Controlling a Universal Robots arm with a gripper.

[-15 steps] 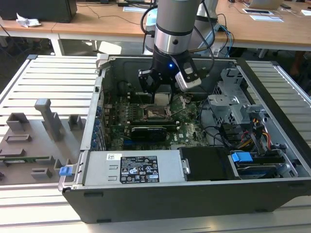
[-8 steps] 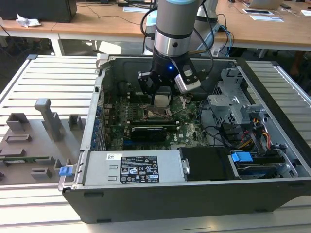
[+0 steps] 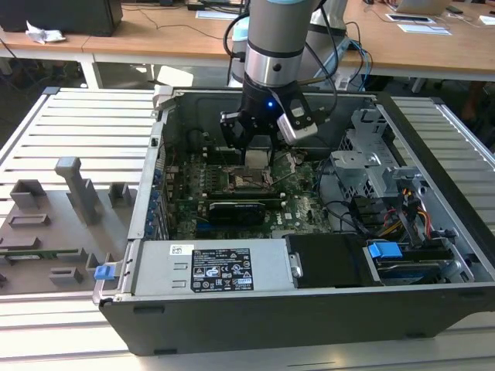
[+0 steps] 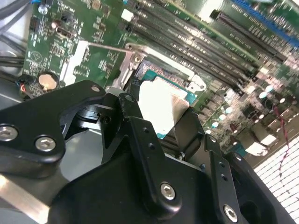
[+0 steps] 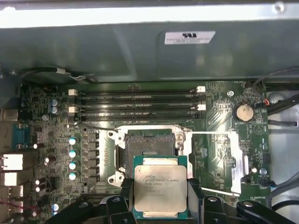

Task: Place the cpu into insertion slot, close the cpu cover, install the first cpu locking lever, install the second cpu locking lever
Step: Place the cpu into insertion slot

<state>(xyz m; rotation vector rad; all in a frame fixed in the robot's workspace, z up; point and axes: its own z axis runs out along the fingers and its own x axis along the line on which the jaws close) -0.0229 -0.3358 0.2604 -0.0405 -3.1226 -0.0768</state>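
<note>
End effector: black two-fingered end effector (image 5: 160,185), pinching the chip by two opposite edges.
CPU: small flat square chip with a pale silver-grey metal face (image 5: 160,191), upper centre of the exterior view, held clear of the socket.
Insertion slot: square dark socket with a metal rim (image 5: 148,145) on the green motherboard (image 5: 219,98), unfilled.
Cover: thin silver-grey frame plate (image 5: 240,161), swung open beside the socket.
Progress: nothing seated yet; placing, closing and both latching steps remain.

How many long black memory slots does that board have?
More than 4, with 4 parallel in the first wrist view: one memory slot nearest the case wall, a second, a third, and the fourth nearest the insertion slot. Others are hidden there behind the gripper and chip.
</note>
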